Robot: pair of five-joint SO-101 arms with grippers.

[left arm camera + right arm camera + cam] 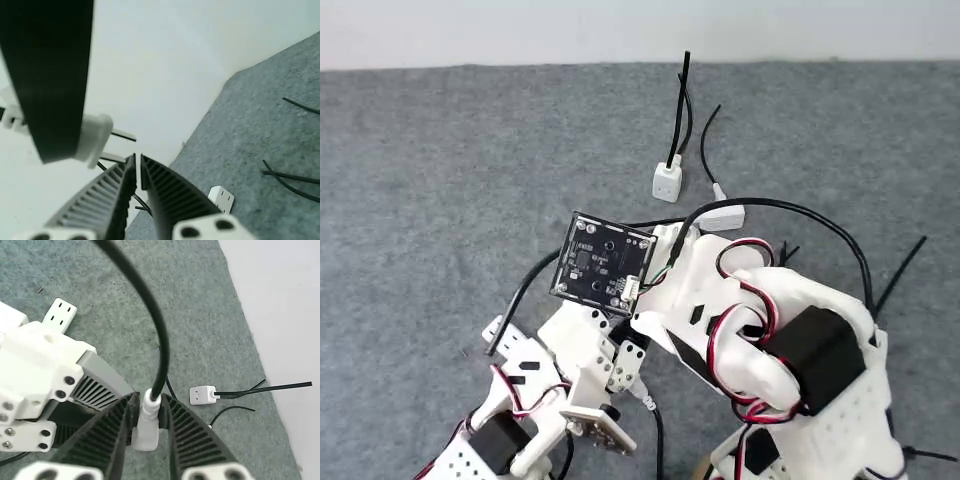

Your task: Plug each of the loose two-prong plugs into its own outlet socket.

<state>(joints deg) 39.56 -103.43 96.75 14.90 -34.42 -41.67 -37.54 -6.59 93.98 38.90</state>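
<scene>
We see the right gripper [149,402], jaws clenched on a white two-prong plug [146,432] over the grey felt desk [440,160]; the left gripper [138,162] is closed on nothing; we judge the plug light, hard and slippery, its stiff black cord [150,330] tugging, best held by its flat sides; a white cube socket [202,395] lies near the far edge, open felt around it.

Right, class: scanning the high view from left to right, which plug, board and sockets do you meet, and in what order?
A white socket by the black cord's end → black circuit board → white plug → cube-shaped white socket → flat white socket. The arms overlap these, so they are left out.
</scene>
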